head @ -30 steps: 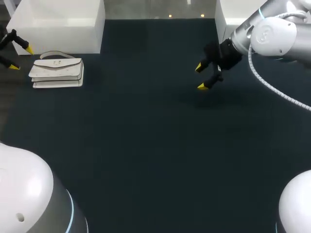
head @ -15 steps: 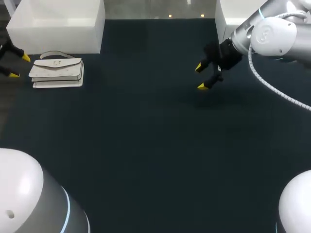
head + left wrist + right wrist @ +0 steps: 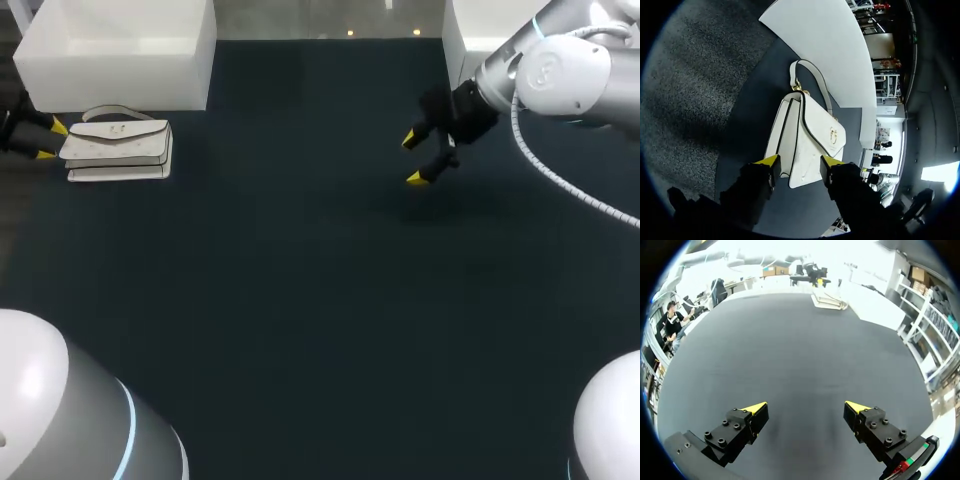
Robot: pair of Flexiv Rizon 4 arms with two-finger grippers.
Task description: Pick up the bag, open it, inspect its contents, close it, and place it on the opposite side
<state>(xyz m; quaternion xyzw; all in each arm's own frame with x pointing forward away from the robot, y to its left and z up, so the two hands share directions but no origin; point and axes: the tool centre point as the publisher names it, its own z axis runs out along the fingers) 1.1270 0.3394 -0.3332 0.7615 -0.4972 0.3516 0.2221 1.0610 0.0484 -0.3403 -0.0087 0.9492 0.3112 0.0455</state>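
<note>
A white flap bag with a short handle and a gold clasp lies at the table's far left, in front of a white box. My left gripper is at the bag's left end. In the left wrist view the bag has its near end just between the yellow fingertips of the left gripper. The jaws stand partly apart and flank that end without visibly pinching it. Well right of the bag, my right gripper hangs open over bare table. Nothing lies between the fingers of the right gripper.
A white box stands at the table's back left, directly behind the bag. Another white box sits at the back right, behind my right arm. The dark table stretches between the two arms.
My left gripper has moved right, up to the bag's end, and its fingers have drawn closer together. The right arm and the bag have not moved.
</note>
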